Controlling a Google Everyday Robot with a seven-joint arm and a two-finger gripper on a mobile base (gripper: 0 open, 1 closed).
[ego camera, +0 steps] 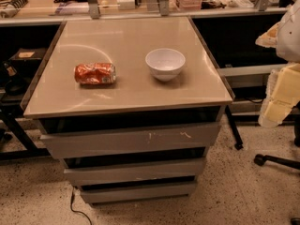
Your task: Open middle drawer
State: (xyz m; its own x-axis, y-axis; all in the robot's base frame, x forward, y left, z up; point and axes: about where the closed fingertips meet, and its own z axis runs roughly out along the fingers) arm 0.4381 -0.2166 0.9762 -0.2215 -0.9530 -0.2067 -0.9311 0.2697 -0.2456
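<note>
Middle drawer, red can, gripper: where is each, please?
middle drawer (136, 171): camera view, centre of its plain front.
red can (94, 73): camera view, middle of its side.
gripper (277, 102): camera view, right edge, its pale lower part.

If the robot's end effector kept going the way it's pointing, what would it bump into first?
The end effector, at the right edge, seems to point downward. It would probably meet the speckled floor first, not the middle drawer; depth is hard to judge.

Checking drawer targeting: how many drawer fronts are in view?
3, stacked under the tabletop: top drawer with white scratches, middle drawer below it, bottom drawer lowest. None look hidden. The gripper is at the right edge of view, clear of all three.
</note>
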